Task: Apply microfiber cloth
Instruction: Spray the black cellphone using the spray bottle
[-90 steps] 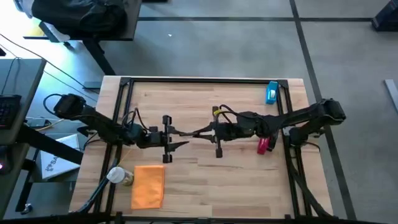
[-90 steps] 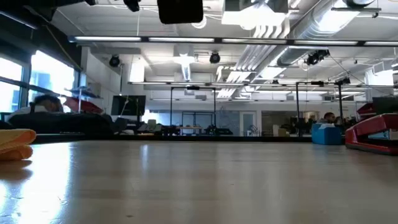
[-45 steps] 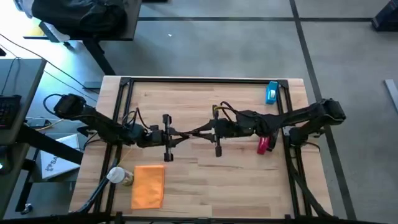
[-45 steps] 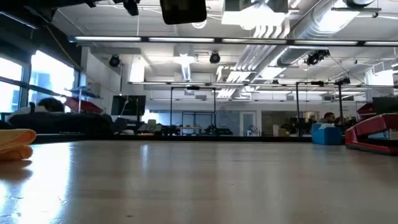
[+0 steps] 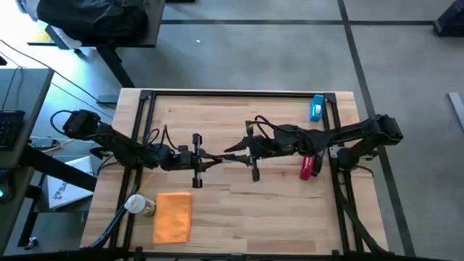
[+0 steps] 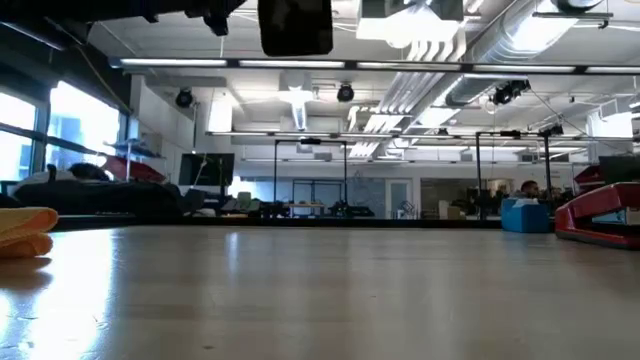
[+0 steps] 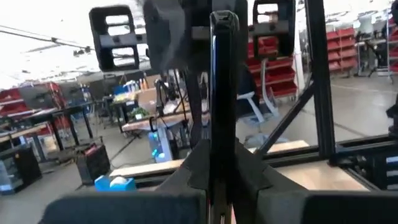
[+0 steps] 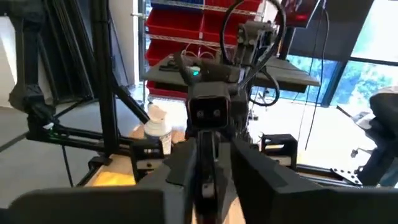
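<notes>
A black phone (image 6: 295, 25) hangs high above the table's middle, held between my two grippers. In the left wrist view it shows edge-on as a thin dark strip (image 7: 221, 87). My left gripper (image 5: 209, 156) comes at it from the table's left and my right gripper (image 5: 235, 153) from the right. Both are shut on it. The orange microfiber cloth (image 5: 173, 216) lies flat on the table near the front left, apart from both arms. In the low view it shows at the far left (image 6: 25, 232). My left gripper pinches the phone's near end (image 7: 221, 158) between its two fingers, one on each flat face. The fingers lie level, coming from the table's left. The phone stands on edge, lifted clear of the table. My right gripper holds the phone's opposite end (image 8: 208, 163) between its two fingers, level, from the table's right. Its own fingers hide most of the place of contact. The phone is clear of the table.
A white bottle (image 5: 138, 205) stands beside the cloth's far left corner. A red stapler (image 5: 309, 168) sits at the right and a blue tape dispenser (image 5: 317, 108) at the far right. Black frame rails (image 5: 239, 93) run round the table.
The phone has moved a little toward the table's right and slightly lower, still held between both grippers. The cloth has stayed where it was.
</notes>
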Controlling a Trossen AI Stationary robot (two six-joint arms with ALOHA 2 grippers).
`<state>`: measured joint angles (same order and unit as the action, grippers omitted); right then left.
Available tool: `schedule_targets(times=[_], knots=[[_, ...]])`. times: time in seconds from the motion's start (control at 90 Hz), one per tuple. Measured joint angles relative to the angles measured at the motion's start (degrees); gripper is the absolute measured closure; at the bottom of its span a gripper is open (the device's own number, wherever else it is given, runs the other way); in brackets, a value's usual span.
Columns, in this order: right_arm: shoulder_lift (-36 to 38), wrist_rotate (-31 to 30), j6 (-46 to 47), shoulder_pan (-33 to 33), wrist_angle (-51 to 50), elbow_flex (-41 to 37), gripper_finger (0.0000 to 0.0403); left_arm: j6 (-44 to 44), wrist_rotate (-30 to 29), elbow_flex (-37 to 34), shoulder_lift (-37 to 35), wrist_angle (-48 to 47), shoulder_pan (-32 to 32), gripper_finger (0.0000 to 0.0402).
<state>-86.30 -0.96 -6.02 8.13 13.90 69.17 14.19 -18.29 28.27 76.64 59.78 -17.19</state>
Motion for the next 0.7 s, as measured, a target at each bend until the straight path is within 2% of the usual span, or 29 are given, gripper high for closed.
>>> schedule_targets(times=[0.178, 0.7], knots=[[-0.5, 0.6, 0.0, -0.3, -0.9, 0.1, 0.0302, -0.1, 0.0, 0.0, 0.0, 0.0, 0.0, 0.0393], [-3.1, 0.1, 0.8, -0.3, 0.9, 0.0, 0.0310, -0.6, 0.4, 0.0, -0.1, 0.9, 0.0, 0.0393]])
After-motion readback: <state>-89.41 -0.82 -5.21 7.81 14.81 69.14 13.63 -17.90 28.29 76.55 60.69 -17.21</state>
